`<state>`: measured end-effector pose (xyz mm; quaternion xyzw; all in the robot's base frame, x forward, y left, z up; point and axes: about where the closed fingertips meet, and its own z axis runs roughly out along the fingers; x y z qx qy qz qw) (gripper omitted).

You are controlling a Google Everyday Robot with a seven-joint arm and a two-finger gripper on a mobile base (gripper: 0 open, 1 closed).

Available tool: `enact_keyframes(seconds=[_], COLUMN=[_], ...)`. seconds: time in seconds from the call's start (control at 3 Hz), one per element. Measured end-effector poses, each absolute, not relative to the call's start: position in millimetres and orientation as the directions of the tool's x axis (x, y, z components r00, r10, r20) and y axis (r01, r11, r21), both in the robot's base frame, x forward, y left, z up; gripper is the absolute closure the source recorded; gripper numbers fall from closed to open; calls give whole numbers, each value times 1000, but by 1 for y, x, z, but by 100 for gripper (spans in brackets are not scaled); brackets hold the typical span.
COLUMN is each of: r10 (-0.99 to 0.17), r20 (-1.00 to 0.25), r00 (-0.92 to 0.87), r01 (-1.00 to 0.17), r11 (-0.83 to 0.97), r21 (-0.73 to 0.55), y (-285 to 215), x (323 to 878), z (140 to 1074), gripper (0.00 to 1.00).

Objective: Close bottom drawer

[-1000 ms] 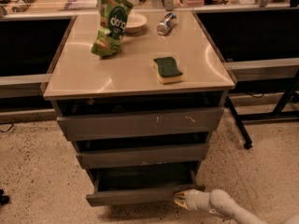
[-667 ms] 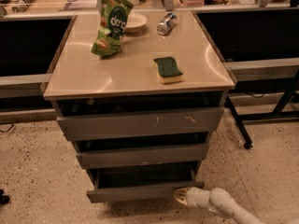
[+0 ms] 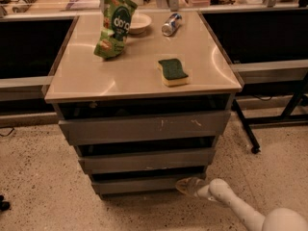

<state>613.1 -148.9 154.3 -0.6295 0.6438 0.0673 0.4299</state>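
Our tool (image 3: 189, 186) sits low, at the right end of the bottom drawer (image 3: 137, 184); it is clenched. That drawer's front lies nearly flush under the middle drawer (image 3: 144, 160).

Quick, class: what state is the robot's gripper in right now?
Gripper: shut; it is low, at the right end of the bottom drawer front.

Smooth white tubular arm (image 3: 237, 207), rounded elbow joint (image 3: 288, 221), pale tan gripper (image 3: 186, 186) low, right of centre
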Motion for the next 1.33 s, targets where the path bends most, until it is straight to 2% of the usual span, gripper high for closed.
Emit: enact_keyframes(seconds=[0.33, 0.67, 1.33], r10=[-753, -752, -768], r20=[-638, -643, -633], r00=[162, 148, 94], r01=[-868, -904, -981], r11=[198, 161, 38], r21=[-454, -397, -191], y=[-149, -147, -156], x=[613, 588, 508], z=[154, 152, 177], gripper=[100, 100, 100])
